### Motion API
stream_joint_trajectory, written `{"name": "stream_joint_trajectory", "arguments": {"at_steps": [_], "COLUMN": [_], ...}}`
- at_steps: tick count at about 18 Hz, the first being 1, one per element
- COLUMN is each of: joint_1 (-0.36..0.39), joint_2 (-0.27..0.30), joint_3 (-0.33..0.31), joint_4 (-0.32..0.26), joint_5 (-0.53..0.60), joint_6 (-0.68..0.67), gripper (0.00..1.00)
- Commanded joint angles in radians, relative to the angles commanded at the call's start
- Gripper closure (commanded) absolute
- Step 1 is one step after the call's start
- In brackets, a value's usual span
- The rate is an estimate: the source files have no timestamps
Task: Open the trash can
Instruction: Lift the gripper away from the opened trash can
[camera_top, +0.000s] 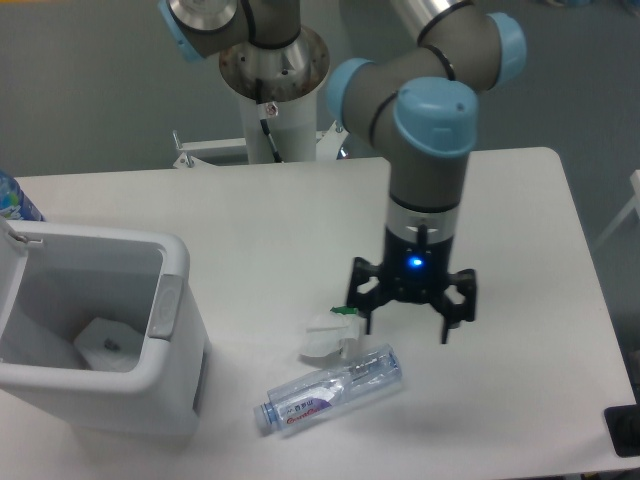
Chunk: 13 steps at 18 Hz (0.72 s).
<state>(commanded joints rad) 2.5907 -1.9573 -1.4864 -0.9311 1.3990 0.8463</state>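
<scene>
The trash can (185, 265), a large boxy white bin, stands at the table's left front with its top open. I can see down into it, where a crumpled white piece lies on the bottom. Its grey push-button tab (165, 305) sits on the right rim. The lid is swung up at the far left edge of the view, mostly cut off. My gripper (407, 328) hangs open over the middle of the table, well to the right of the can and apart from it, with nothing between its fingers.
A clear plastic bottle (330, 389) lies on its side in front of the gripper. A crumpled white wad with a green bit (330, 334) rests just left of the gripper. A blue-labelled bottle (14, 200) peeks in behind the can. A dark object (625, 430) sits at the right front corner.
</scene>
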Motion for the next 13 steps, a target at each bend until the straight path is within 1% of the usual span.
{"name": "stream_joint_trajectory", "arguments": {"at_steps": [4,8,10,13], "joint_1": [0.035,0.034,0.034,0.034], "joint_2": [-0.012,-0.043,-0.046,-0.048], "joint_3": [-0.012,-0.015,-0.018,-0.02], "joint_4": [-0.006,-0.008,-0.009,-0.009], "joint_5": [0.032,0.118,0.158,0.164], "joint_6": [0.186,0.321,0.361,0.366], "gripper": [0.0,0.0,0.0,0.0]}}
